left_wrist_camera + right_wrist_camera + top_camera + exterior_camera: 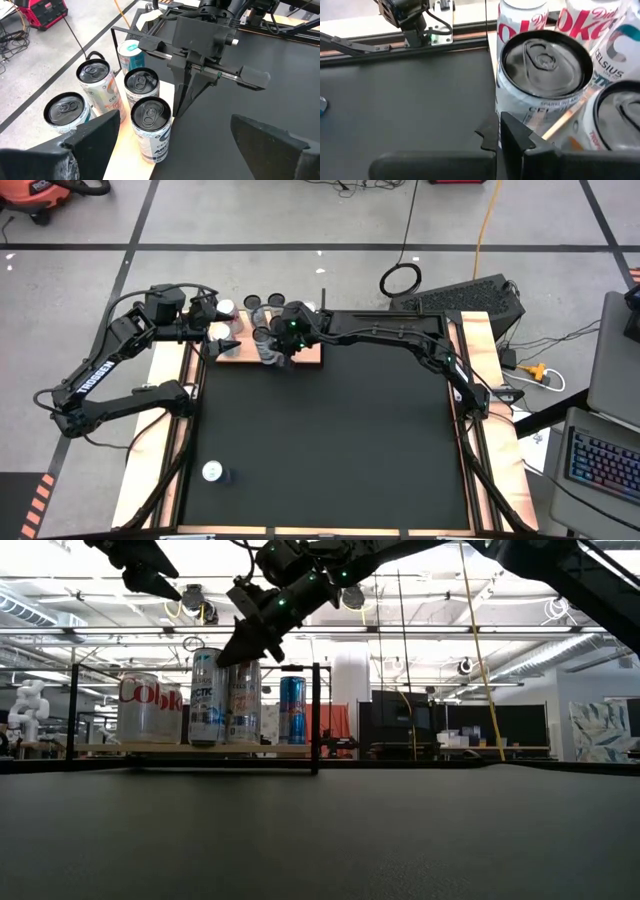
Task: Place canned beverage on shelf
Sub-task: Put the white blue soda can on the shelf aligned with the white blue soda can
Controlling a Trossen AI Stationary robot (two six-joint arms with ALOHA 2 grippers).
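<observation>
The shelf, a light-wood board with thin black corner rods, lies at the far edge of the black mat and carries several upright cans. One is a white Celsius can, with Diet Coke cans to its left. My right gripper is shut and slants down beside the Celsius can at the shelf's mat-side edge. My left gripper hovers open at the shelf's left end, holding nothing. Another can stands on the mat near the near-left corner. My right gripper's shut fingers stand close against the Celsius can's side wall, just below its rim, slanting down from the table's right. Whether they touch the can I cannot tell. The can stands upright on the shelf.
Black upright rods rise at the shelf's corners. Narrow wooden strips edge the mat. The mat's middle and right are bare. A laptop sits beyond the table's right edge.
</observation>
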